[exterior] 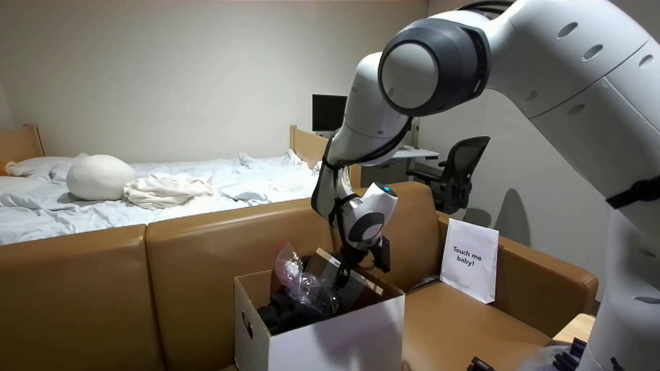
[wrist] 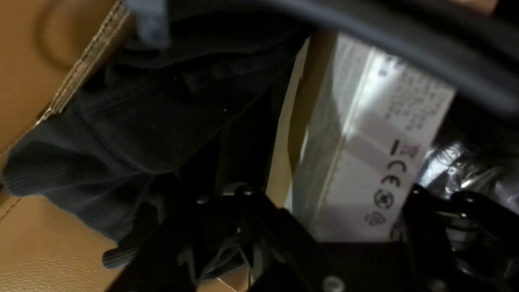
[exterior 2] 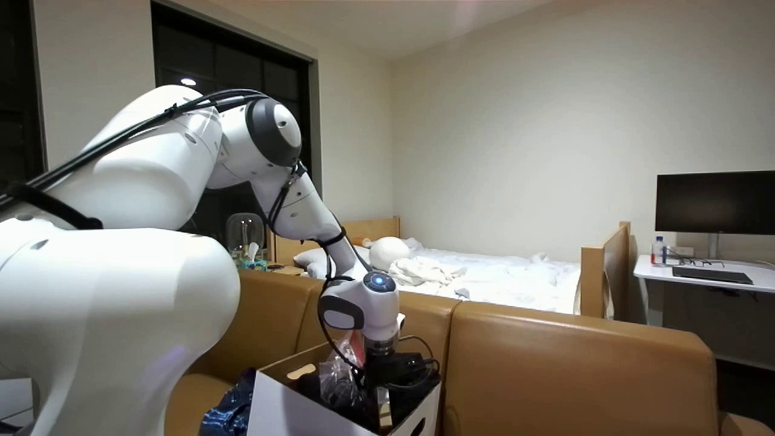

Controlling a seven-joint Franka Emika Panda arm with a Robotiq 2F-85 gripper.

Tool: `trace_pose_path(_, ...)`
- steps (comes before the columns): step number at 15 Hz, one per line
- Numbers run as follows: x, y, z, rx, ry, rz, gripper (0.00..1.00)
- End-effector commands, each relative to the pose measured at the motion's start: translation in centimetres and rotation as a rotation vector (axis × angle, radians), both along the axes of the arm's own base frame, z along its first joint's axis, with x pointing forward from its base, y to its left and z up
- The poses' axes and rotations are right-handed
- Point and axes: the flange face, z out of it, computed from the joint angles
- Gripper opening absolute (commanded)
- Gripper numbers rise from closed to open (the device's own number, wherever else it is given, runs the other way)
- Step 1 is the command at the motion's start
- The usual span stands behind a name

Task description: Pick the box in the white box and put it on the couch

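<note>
The white box [exterior: 335, 348] stands open on the tan-brown couch [exterior: 464, 319]; it also shows in an exterior view [exterior 2: 303, 409]. The small box [exterior: 353, 288] leans tilted inside it, its upper edge near the rim. In the wrist view the box [wrist: 365, 170] turns a whitish printed side to the camera. My gripper [exterior: 342, 281] reaches down into the white box. In the wrist view my gripper [wrist: 334, 198] is open, with its fingers spread on both sides of the box. The fingertips are hidden, so contact cannot be told.
A clear plastic bag [exterior: 304, 281] and dark cloth [exterior: 289, 312] lie beside the box; the cloth [wrist: 162, 109] also shows in the wrist view. A white card [exterior: 469, 260] leans on the couch's armrest. A dark blue shiny bag [exterior 2: 230, 406] lies beside the white box.
</note>
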Motion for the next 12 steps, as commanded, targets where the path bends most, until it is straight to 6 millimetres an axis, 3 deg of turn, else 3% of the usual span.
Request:
trace_pose_path(1,0.6,-0.4,-0.3,-0.006,-0.025,-0.008,0.34)
trace_pose_path(5,1.1,-0.3,0.8,0.000,-0.030,-0.003,0.09)
trace_pose_path(9,2.9,-1.3,3.7,0.106,0.045,-0.039,0.07)
trace_pose_path(12,6.8,-4.9,7.9,0.175,0.098,-0.085,0.09)
